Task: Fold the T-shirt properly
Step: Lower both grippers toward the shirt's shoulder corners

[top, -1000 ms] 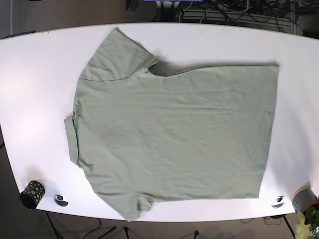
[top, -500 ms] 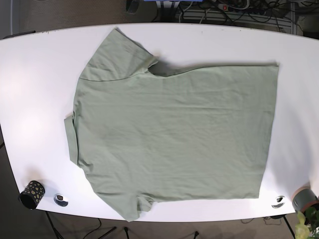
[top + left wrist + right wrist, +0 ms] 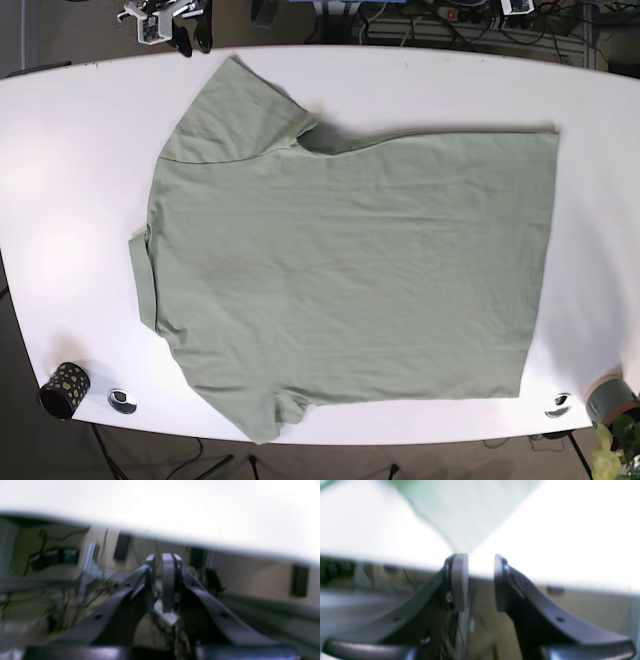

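A sage-green T-shirt (image 3: 350, 270) lies flat on the white table (image 3: 70, 150), neck to the left and hem to the right. Its upper sleeve (image 3: 235, 110) points to the far edge. My right gripper (image 3: 193, 40) hangs beyond the far edge, just left of that sleeve's tip. In the right wrist view my right gripper (image 3: 480, 580) is open and empty, with the blurred sleeve tip (image 3: 465, 517) just ahead. My left gripper (image 3: 165, 580) is off the table's far side with its fingers together, holding nothing. A small part of that arm (image 3: 515, 6) shows at the top right.
A dark spotted cup (image 3: 64, 389) and a small metal disc (image 3: 122, 401) sit at the near left corner. Another disc (image 3: 559, 405), a grey cylinder (image 3: 612, 398) and a plant are at the near right. Cables and gear lie behind the far edge.
Both arms have come into the base view at the far edge: the right one at the top left by the sleeve, the left one barely at the top right. The shirt has not moved.
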Controlling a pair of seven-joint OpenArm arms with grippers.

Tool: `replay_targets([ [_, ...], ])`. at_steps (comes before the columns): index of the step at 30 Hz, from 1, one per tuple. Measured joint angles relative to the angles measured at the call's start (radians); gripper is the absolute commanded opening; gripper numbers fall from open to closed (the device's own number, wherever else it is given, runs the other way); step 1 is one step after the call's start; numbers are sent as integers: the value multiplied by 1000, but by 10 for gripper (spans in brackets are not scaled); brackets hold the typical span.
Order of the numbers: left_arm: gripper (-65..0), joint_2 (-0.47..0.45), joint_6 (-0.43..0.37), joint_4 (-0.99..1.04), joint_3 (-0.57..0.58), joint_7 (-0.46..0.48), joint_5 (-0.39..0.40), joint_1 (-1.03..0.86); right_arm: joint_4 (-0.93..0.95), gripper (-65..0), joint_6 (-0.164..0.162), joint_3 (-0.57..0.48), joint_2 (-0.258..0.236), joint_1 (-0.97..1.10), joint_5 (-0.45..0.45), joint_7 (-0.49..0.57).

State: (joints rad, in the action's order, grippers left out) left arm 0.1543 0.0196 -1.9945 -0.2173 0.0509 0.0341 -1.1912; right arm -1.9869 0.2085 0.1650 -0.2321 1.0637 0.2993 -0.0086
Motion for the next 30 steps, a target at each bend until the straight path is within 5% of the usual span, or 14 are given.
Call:
replay_targets([
  [5, -397, 0, -1, -2, 1, -5, 4, 61, 1, -407, -1, -3, -11, -43, 109, -8],
  [10, -390, -2, -1, -2, -1, -7, 4, 121, 1, -255, -2, -3, -21, -69, 229, -32],
  [13, -390, -3, 0, -2, -1, -8, 4, 151, 5, -262, 4, -1, -21, -94, 319, -116],
  [19, -390, -13, 105, -1, -49, -11, 59, 206, 6, -287, 107, 45, -17, -149, 527, -284],
  [26, -390, -47, 207, 2, -207, -20, 267, 278, 29, -285, 108, 118, -9, -234, 713, -488],
  [30, -390, -78, 218, 3, -258, -101, 349, 317, 100, -285, 107, 131, -8, -271, 784, -591],
])
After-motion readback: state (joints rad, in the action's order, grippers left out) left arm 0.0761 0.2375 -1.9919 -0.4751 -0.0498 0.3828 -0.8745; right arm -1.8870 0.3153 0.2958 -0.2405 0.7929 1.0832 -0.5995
